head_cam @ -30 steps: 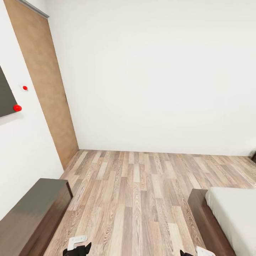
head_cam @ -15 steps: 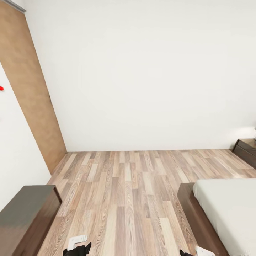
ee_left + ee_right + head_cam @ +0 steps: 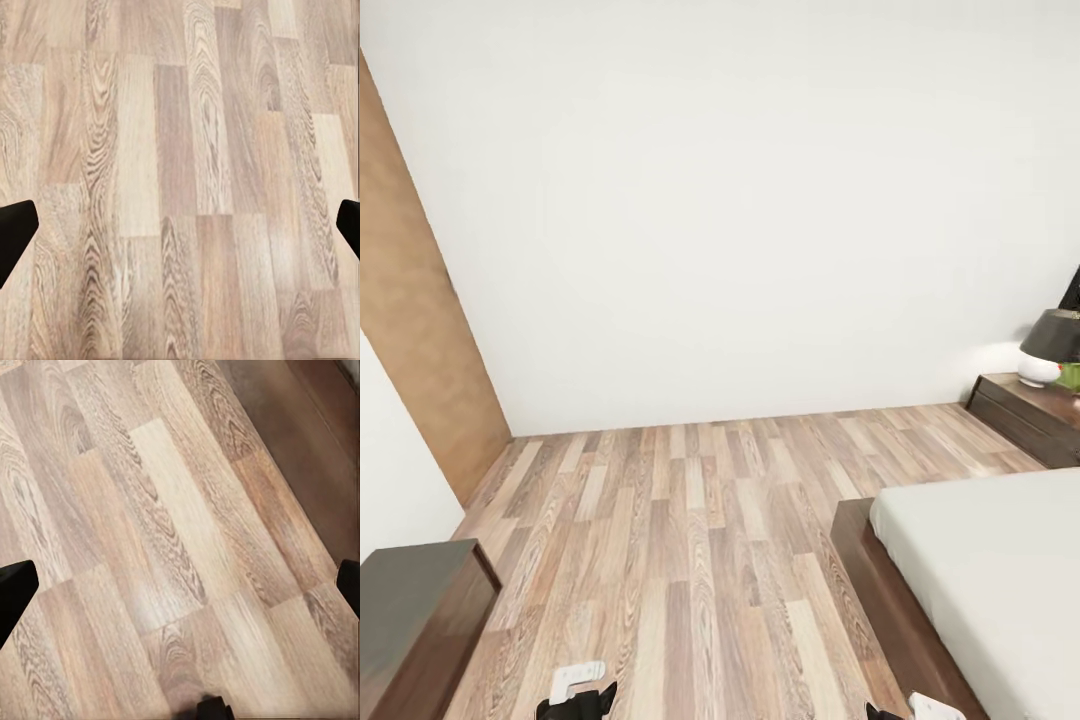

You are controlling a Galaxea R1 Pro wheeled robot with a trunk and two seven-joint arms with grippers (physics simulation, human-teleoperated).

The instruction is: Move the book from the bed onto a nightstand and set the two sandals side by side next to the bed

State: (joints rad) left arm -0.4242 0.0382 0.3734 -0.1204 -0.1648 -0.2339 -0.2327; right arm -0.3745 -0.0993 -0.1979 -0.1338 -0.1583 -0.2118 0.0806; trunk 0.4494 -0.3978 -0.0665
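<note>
The bed (image 3: 988, 565), with a pale mattress on a dark brown frame, fills the lower right of the head view. A dark brown nightstand (image 3: 1025, 415) stands against the far wall beyond it. The book and the sandals are out of view. My left gripper (image 3: 180, 232) hangs open over bare wood floor, its black fingertips (image 3: 13, 234) far apart. My right gripper (image 3: 180, 589) is also open over the floor, close beside the bed's dark frame (image 3: 315, 450). Both grippers peek in at the head view's bottom edge, left (image 3: 578, 700) and right (image 3: 900, 712).
A dark-shaded lamp (image 3: 1050, 347) with a white base sits on the nightstand. A longer dark brown dresser (image 3: 410, 625) stands at the lower left. A tan wooden panel (image 3: 415, 330) lines the left wall. Wood floor (image 3: 690, 540) stretches between dresser and bed.
The camera has turned to the right, so the whole view slid left. The nightstand and lamp came into view, more mattress shows, and the red marks on the left wall left the frame.
</note>
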